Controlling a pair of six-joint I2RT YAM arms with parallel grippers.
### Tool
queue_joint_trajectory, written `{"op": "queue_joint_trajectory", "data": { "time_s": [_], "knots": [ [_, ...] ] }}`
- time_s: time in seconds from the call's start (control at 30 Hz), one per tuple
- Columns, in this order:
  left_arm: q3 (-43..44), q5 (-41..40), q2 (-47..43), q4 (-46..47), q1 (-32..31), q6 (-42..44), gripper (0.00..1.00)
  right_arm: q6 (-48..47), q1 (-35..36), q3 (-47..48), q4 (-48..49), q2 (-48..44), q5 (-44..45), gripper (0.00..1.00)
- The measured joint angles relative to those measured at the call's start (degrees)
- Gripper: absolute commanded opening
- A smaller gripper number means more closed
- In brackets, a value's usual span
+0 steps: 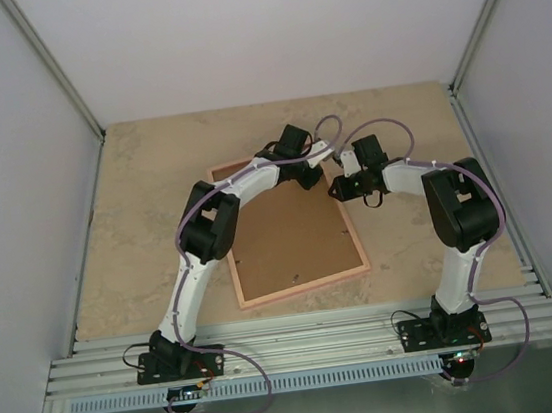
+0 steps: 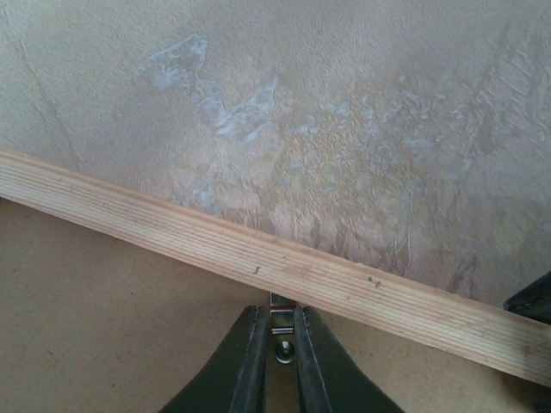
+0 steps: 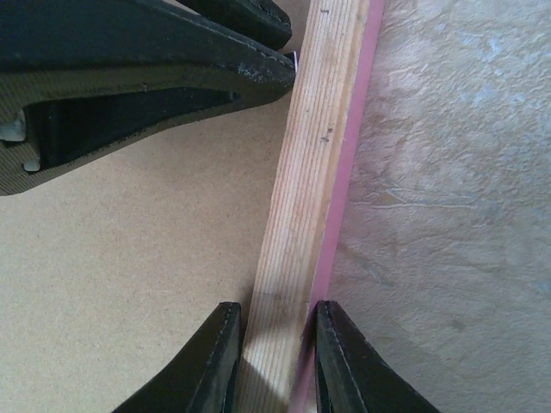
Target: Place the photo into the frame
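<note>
Left claw (image 2: 275, 317) sits at the frame's (image 1: 301, 284) far right corner, just inside the rail, its jaws drawn nearly together with a small metal tab (image 2: 281, 301) between the tips; whether it actually pinches the tab cannot be told. Right claw (image 3: 277, 305) is just beside it on the frame's right rail, closed on the wood with one finger inside and one on the pink outer edge. The frame lies back-up on the table (image 1: 135, 204), and a brown board (image 1: 290, 235) fills its opening. The photo shows in no view, so whether it lies under the board is unknown. Judging by this, the work is at the backing stage, with either the photo yet to go in or the tabs yet to be fastened. Counted: one frame, one board, several tabs in view, two claws, no photo.
</note>
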Motion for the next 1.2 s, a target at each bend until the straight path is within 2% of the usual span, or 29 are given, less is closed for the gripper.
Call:
{"op": "queue_joint_trajectory", "data": {
  "time_s": [0.17,0.33,0.4,0.57,0.7,0.83,1.0,1.1,1.2],
  "knots": [
    [0.35,-0.42,0.20,-0.15,0.00,-0.11,0.17,-0.02,-0.09,0.00,0.31,0.07,0.00,0.00],
    [-0.13,0.28,-0.31,-0.09,0.20,-1.20,0.39,0.00,-0.15,0.13,0.15,0.13,0.00,0.00],
    [-1.55,1.18,-1.60,-1.01,0.35,-1.33,0.45,-0.02,-0.28,0.26,0.00,0.22,-0.22,0.00],
    [-10.03,4.07,-10.67,-4.33,1.29,-0.15,0.50,-0.26,-0.96,0.85,-0.07,0.61,-0.63,0.00],
    [-22.10,5.92,-24.37,-6.29,2.16,3.28,0.50,-0.98,-1.60,1.29,-0.28,0.79,-0.85,0.00],
    [-30.77,5.79,-33.07,-6.91,2.71,5.25,0.51,-3.04,-2.45,2.58,-1.86,1.27,-1.05,0.00],
    [-33.18,1.92,-33.57,-6.34,7.82,1.66,0.64,-4.55,-3.19,2.80,-2.40,1.27,-0.81,0.00],
    [-30.99,-2.01,-32.04,-4.68,12.83,-3.21,0.66,-4.46,-3.19,1.90,-1.75,0.70,-0.44,0.00],
    [-26.40,-4.57,-28.59,-3.13,15.28,-6.16,0.66,-4.39,-3.30,0.87,-1.55,-0.11,-0.13,0.00]
  ]
}}
